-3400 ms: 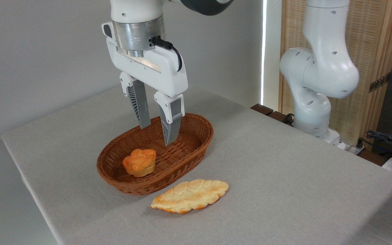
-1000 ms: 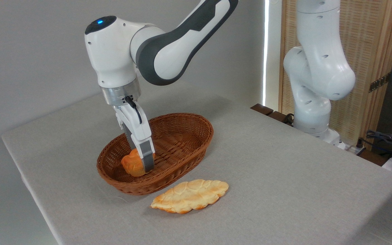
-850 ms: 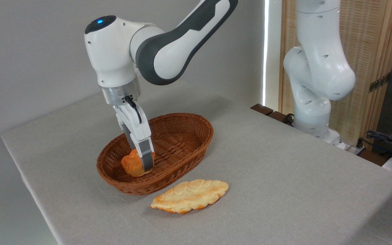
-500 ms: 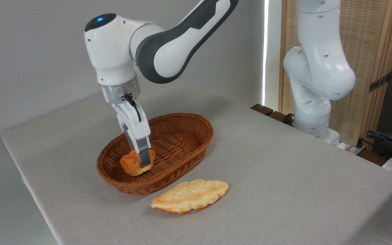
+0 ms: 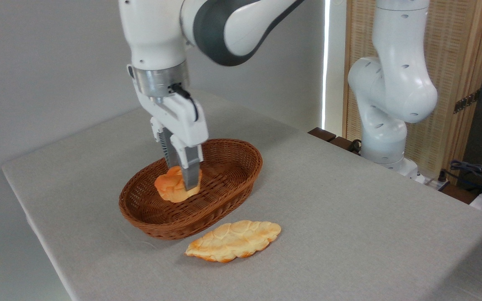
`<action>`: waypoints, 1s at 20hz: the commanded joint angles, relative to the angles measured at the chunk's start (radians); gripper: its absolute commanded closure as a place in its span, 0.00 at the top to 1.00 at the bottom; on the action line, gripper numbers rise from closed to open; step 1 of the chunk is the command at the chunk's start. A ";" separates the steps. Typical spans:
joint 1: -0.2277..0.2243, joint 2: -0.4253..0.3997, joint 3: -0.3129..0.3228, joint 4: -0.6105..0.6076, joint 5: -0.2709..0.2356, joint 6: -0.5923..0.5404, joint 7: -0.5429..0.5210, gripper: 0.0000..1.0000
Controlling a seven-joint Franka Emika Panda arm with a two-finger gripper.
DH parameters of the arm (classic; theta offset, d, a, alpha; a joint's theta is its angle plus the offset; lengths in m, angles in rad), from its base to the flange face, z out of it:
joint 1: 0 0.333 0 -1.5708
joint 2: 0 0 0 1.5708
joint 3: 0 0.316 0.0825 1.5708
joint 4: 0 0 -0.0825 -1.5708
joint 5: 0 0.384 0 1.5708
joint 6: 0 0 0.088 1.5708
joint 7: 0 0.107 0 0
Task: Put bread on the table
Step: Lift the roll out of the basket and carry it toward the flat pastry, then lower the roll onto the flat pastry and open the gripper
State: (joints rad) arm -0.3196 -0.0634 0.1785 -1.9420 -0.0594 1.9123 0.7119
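Risen since half a second ago: bread (image 5: 173, 187), clamped in gripper (image 5: 184, 187), now hangs above basket (image 5: 224, 200) floor. Bare table (image 5: 349, 217) lies rightward, past basket's rim.

Arm (image 5: 224, 25): glossy white shell w/ a dark grey curved panel on the upper link. Small round screw holes dot the white housings. Wrist (image 5: 159, 79) ends in a brushed-silver metal ring; short black cable loops from it down the side of the white gripper (image 5: 182, 184) body. Jaws: grey, w/ ribbed inner faces and white mounts at top. Base column (image 5: 391, 96), at right: bulbous white joints, same small dark holes, sits at the counter's far edge.
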 commanded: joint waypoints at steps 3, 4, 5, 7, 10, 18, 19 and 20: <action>-0.004 -0.026 0.105 -0.011 0.012 -0.085 0.037 0.63; -0.004 -0.021 0.127 -0.011 0.012 -0.105 0.055 0.63; -0.003 -0.016 0.148 -0.014 0.013 -0.114 0.090 0.63; -0.003 -0.006 0.205 -0.017 0.012 -0.128 0.151 0.63; -0.003 0.007 0.236 -0.021 0.013 -0.134 0.185 0.99; -0.003 0.039 0.239 -0.025 0.013 -0.147 0.187 1.00; -0.003 0.039 0.239 -0.025 0.013 -0.147 0.187 1.00; -0.003 0.039 0.237 -0.025 0.013 -0.147 0.187 1.00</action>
State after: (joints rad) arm -0.3169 -0.0240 0.4122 -1.9758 -0.0567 1.7847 0.8918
